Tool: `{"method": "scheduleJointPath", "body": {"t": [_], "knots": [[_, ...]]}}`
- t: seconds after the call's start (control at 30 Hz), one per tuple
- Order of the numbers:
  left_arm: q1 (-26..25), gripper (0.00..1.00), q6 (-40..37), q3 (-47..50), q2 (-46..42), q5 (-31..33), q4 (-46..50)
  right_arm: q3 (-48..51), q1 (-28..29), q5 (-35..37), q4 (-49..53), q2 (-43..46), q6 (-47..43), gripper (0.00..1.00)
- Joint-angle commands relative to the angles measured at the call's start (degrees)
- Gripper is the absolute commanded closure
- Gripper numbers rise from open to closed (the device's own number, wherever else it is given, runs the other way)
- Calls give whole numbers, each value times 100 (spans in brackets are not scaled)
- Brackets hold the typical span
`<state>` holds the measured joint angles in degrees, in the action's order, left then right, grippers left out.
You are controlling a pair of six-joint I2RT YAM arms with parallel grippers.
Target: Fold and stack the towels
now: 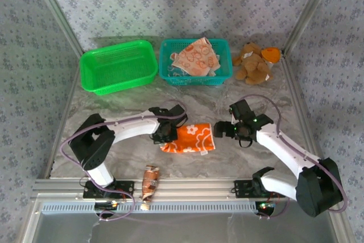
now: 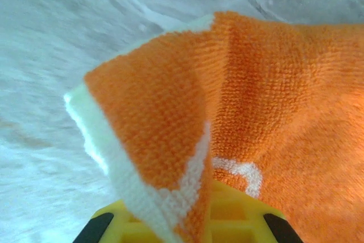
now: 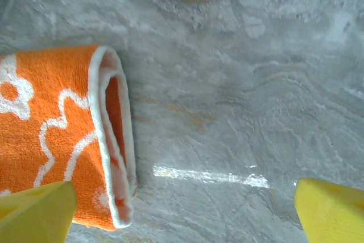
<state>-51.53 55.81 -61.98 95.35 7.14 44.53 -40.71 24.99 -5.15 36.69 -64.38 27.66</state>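
The orange towel (image 1: 190, 139) lies folded on the tabletop (image 1: 131, 160). The left gripper (image 1: 164, 132) pinches its left end. The right gripper (image 1: 222, 131) is spread wide beside it, holding nothing. The peach towel (image 1: 196, 57) sits crumpled in the teal basket (image 1: 225, 75). Nothing is stacked yet.

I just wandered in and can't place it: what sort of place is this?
Probably a robot test booth, not a home: a marble-look table framed by aluminium rails, patterned backdrop walls, and two white robot arms bolted at its edge, handling an orange towel.
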Motion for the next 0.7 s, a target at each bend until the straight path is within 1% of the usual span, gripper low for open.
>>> {"method": "scheduleJointPath", "body": {"t": [0.0, 0.2, 0.33, 0.53, 0.67], "knots": [[208, 100, -578, -654, -535, 562, 1348, -419, -25, 223, -3, -10, 66, 0], [765, 100, -1143, -1661, -968, 799, 2454, -948, -15, 338, 29, -173, 4, 0], [1248, 100, -1542, -2457, -1080, 728, 2930, -1247, -5, 356, 41, -312, -49, 0], [1920, 100, -2052, -3915, -777, 640, 3574, -1535, -2, 368, 59, -508, -59, 0], [2397, 100, -2334, -4884, -487, 482, 3677, -1648, -1, 391, 108, -574, -57, 0]]}}
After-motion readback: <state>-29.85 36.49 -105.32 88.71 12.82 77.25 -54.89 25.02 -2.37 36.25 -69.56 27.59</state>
